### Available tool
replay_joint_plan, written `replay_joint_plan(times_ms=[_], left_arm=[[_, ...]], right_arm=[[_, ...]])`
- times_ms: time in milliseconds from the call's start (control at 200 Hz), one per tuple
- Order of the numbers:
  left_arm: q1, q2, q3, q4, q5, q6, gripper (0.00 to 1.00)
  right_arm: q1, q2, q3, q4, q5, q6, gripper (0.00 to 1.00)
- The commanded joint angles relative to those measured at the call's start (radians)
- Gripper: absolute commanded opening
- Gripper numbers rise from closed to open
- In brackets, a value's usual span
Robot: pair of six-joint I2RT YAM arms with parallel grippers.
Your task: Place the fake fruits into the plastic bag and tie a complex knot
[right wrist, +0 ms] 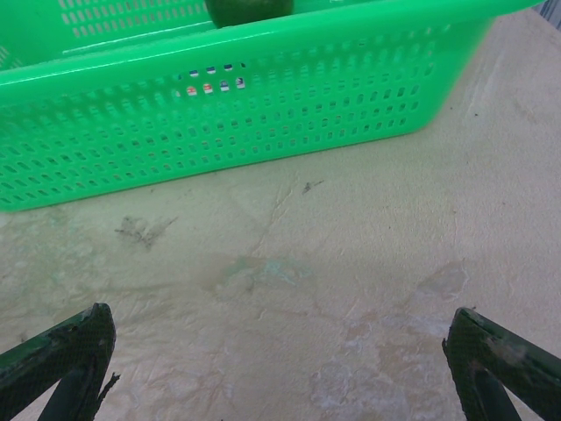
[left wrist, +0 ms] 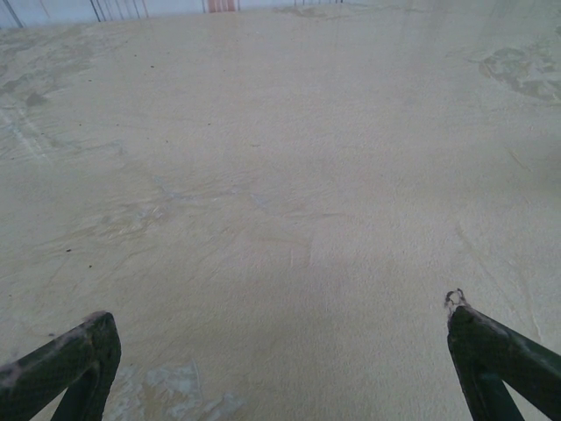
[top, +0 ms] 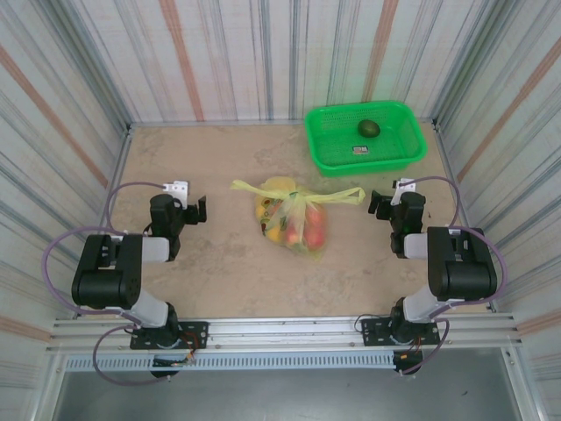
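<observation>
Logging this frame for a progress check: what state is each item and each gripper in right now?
plastic bag: lying on the table, filled, mouth tied shut.
knot: tied, strap ends flaring to both sides.
fake fruits: inside the bag.
dark green fruit: in the basket, outside the bag.
green basket: upright.
left gripper: open, holding nothing.
right gripper: open, holding nothing.

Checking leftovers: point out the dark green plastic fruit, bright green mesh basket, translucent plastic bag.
Dark green fruit point(top: 368, 129): top external, middle.
Mesh basket point(right wrist: 263, 123): right wrist, front wall.
Plastic bag point(top: 294, 198): top external, bunched neck.
</observation>
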Motion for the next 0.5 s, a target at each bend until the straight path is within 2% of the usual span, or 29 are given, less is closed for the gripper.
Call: replay_joint_plan(times_ms=[0, 491], left_arm=[[0.006, -0.018, 0.000, 0.024, 0.018, 0.020, 0.99], [0.006, -0.017, 0.002, 0.022, 0.018, 0.021, 0.99]], right_arm=[[0.005, -0.001, 0.001, 0.010, 0.008, -0.020, 0.99], [0.009, -0.002, 0.000, 0.011, 0.010, -0.022, 0.99]])
